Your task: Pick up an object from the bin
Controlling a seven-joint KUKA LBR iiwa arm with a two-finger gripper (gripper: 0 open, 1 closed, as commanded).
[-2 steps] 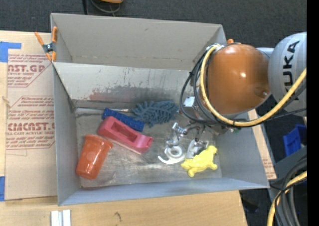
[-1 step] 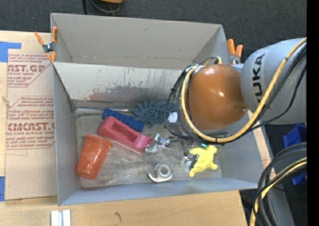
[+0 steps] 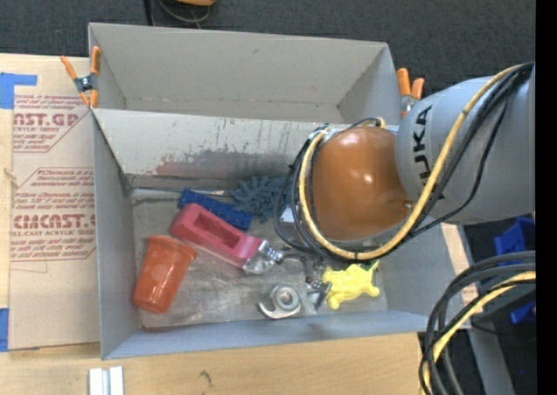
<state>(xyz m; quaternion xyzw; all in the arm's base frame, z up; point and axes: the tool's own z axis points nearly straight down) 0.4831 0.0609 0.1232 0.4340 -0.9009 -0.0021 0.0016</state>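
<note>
Grey bin (image 3: 113,254) holds a yellow toy (image 3: 352,284) lying left-to-right, gripper (image 3: 306,282) just beside it, grip state unclear.

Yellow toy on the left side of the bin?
No, the yellow toy lies at the lower right of the bin; the orange cup is at the left.

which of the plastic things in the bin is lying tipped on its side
The orange cup at the left end of the bin. It is tipped over, while the pink block and the blue block beside it lie flat.
</note>
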